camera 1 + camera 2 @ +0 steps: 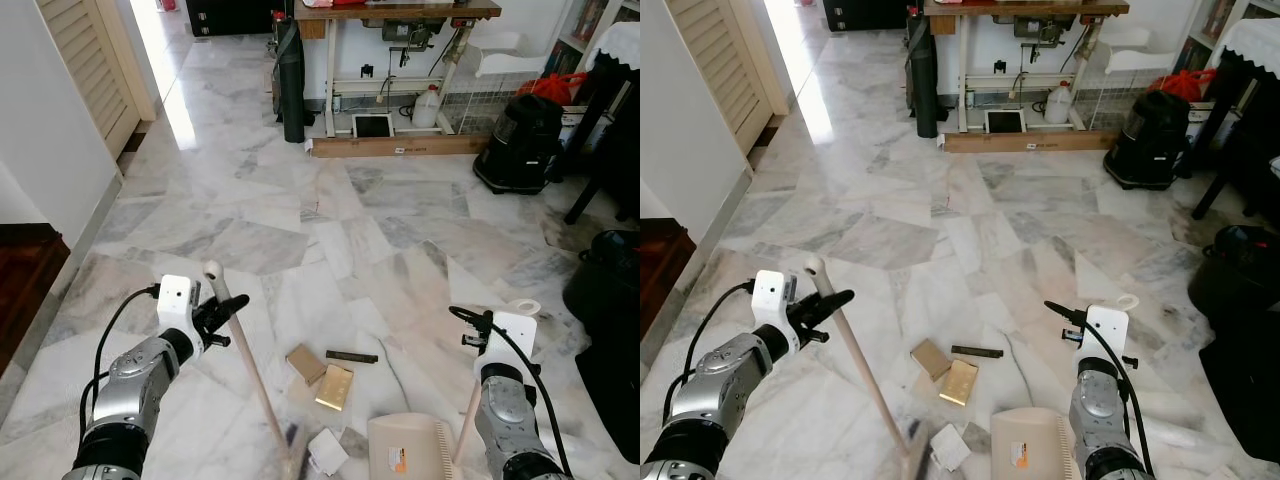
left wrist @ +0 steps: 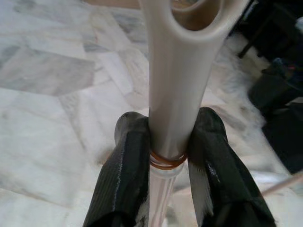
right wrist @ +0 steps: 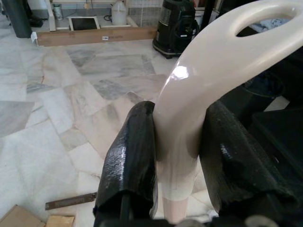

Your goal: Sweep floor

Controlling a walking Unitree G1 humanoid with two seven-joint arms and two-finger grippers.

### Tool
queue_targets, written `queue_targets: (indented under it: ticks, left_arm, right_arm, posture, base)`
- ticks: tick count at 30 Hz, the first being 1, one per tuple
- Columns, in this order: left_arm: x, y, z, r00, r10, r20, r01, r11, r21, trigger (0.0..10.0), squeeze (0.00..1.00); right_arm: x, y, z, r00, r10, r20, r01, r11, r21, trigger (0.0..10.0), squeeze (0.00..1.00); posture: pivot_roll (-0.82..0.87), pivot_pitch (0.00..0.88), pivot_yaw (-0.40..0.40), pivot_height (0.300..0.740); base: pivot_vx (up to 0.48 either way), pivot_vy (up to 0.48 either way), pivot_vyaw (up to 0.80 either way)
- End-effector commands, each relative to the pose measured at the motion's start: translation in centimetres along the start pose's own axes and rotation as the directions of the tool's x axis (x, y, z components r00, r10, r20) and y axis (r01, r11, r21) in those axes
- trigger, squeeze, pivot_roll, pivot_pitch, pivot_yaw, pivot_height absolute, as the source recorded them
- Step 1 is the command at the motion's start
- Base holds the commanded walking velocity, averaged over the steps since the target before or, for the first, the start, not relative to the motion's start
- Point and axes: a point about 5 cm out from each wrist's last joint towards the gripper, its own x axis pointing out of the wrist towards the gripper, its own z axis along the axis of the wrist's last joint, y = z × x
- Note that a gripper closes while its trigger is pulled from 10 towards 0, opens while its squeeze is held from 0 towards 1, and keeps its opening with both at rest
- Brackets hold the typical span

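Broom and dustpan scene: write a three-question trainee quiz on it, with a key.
1. True or false: the left gripper is shut on the pale, long broom handle.
2. What does the right gripper hold? A) the black strip B) the cream, looped handle of the dustpan C) nothing
3. Fill in: on the white marble floor, the two small tan cardboard pieces lie between the broom and the cream plastic ____.

Key
1. True: its fingers press both sides of the handle.
2. B
3. dustpan
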Motion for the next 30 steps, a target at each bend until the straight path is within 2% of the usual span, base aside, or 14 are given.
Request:
queue_targets:
  ticks: [1, 3, 5, 6, 11, 18, 19, 21, 26, 30]
  left_arm:
    - [0.7, -1.1, 1.0, 0.996, -0.084, 0.015, 0.085, 0.996, -0.041, 10.0, 0.0]
    - [0.9, -1.7, 1.4, 0.991, -0.127, 0.045, 0.131, 0.987, -0.094, 10.0, 0.0]
    - [1.2, -2.1, 2.4, 0.984, -0.145, 0.106, 0.162, 0.972, -0.171, 10.0, 0.0]
    - [1.4, -2.3, 3.6, 0.976, -0.14, 0.166, 0.175, 0.959, -0.223, 10.0, 0.0]
    - [1.4, -2.0, 4.7, 0.969, -0.121, 0.217, 0.173, 0.955, -0.242, 10.0, 0.0]
    - [0.7, -1.3, 5.7, 0.965, -0.063, 0.255, 0.113, 0.977, -0.184, 10.0, 0.0]
    - [0.4, -0.9, 6.2, 0.957, -0.021, 0.29, 0.066, 0.987, -0.146, 10.0, 0.0]
    - [0.3, -0.7, 6.5, 0.952, 0.0, 0.305, 0.037, 0.992, -0.117, 10.0, 0.0]
    - [0.3, -0.6, 5.6, 0.96, 0.024, 0.278, -0.012, 0.999, -0.044, 10.0, 0.0]
    - [0.5, -0.7, 4.4, 0.971, 0.043, 0.236, -0.057, 0.997, 0.054, 10.0, 0.0]
  right_arm:
    - [-0.5, 0.5, -1.2, 0.997, 0.027, -0.076, -0.028, 1.0, -0.006, 10.0, 0.0]
    - [-0.4, 0.5, -1.1, 0.997, 0.028, -0.075, -0.028, 1.0, -0.005, 10.0, 0.0]
    - [-0.3, 0.5, -1.0, 0.997, 0.028, -0.068, -0.028, 1.0, -0.005, 10.0, 0.0]
    - [-0.2, 0.4, -0.7, 0.998, 0.025, -0.061, -0.025, 1.0, -0.002, 10.0, 0.0]
    - [0.0, 0.3, -0.5, 0.999, 0.02, -0.05, -0.02, 1.0, 0.002, 10.0, 0.0]
    - [0.1, 0.2, -0.3, 0.999, 0.02, -0.043, -0.02, 1.0, 0.002, 10.0, 0.0]
    - [0.1, 0.2, -0.4, 0.999, 0.022, -0.044, -0.022, 1.0, 0.001, 10.0, 0.0]
    - [0.0, 0.2, -0.4, 0.999, 0.023, -0.045, -0.023, 1.0, 0.001, 10.0, 0.0]
    - [-0.1, 0.3, -0.5, 0.998, 0.028, -0.048, -0.028, 1.0, 0.0, 10.0, 0.0]
    - [-0.1, 0.3, -0.6, 0.998, 0.027, -0.048, -0.027, 1.0, 0.0, 10.0, 0.0]
  posture:
    - [0.04, 0.0, 0.005, 0.74]
    - [0.04, 0.0, 0.004, 0.74]
    - [0.04, 0.0, 0.004, 0.74]
    - [0.04, 0.0, 0.004, 0.74]
    - [0.04, 0.0, 0.003, 0.74]
    - [0.04, 0.0, 0.0, 0.74]
    - [0.04, 0.0, -0.001, 0.74]
    - [0.04, 0.0, -0.001, 0.74]
    - [0.04, 0.0, -0.001, 0.74]
    - [0.04, 0.0, -0.001, 0.74]
  base:
    - [0.0, 0.0, 0.0]
    - [0.0, 0.0, 0.0]
    - [0.0, 0.0, 0.0]
    - [0.0, 0.0, 0.0]
    - [0.0, 0.0, 0.0]
    - [0.0, 0.0, 0.0]
    - [0.0, 0.0, 0.0]
    - [0.0, 0.0, 0.0]
    - [0.0, 0.0, 0.0]
    - [0.0, 0.0, 0.0]
